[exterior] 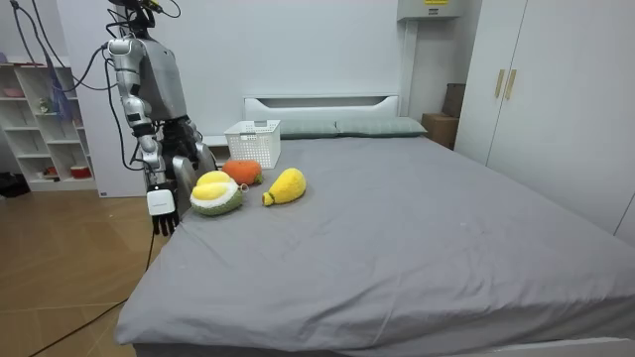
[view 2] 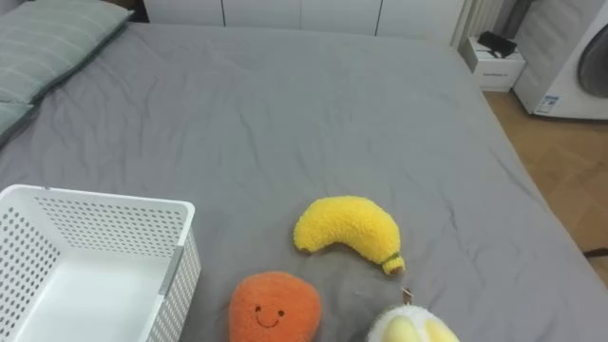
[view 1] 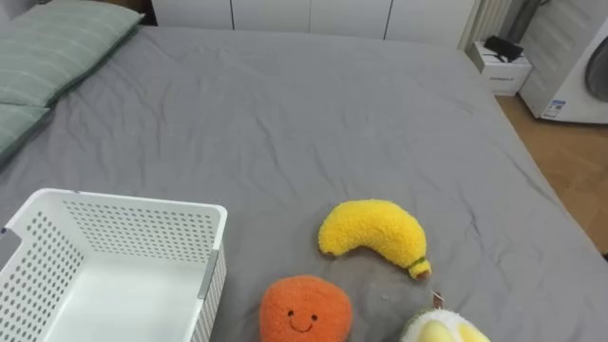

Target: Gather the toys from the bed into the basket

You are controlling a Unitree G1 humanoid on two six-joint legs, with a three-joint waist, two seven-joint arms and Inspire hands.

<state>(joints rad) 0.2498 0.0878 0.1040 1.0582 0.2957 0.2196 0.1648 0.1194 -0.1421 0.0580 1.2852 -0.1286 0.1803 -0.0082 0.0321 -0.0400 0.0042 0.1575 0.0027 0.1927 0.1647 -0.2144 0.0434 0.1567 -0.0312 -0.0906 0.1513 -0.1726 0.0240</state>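
Three plush toys lie on the grey bed (view 1: 285,123) near its edge. A yellow banana (view 1: 370,237) sits in the middle, an orange with a smiling face (view 1: 306,309) to its lower left, and a yellow-and-green fruit (view 1: 445,330) at the lower right. A white perforated basket (view 1: 123,228) stands empty on the bed to the left. In the room view I stand at the bedside by the toys (exterior: 215,193). My right hand (exterior: 164,216) hangs beside the mattress with straight fingers and holds nothing. My left hand (exterior: 201,157) is a dark shape behind the toys.
Grey-green pillows (view 1: 57,47) lie at the far left, at the head of the bed. Past the right side stand a white box (view 1: 502,65) and a washing machine (view 1: 579,81). Wardrobes (exterior: 556,109) line the far wall, and a shelf (exterior: 40,129) stands behind me.
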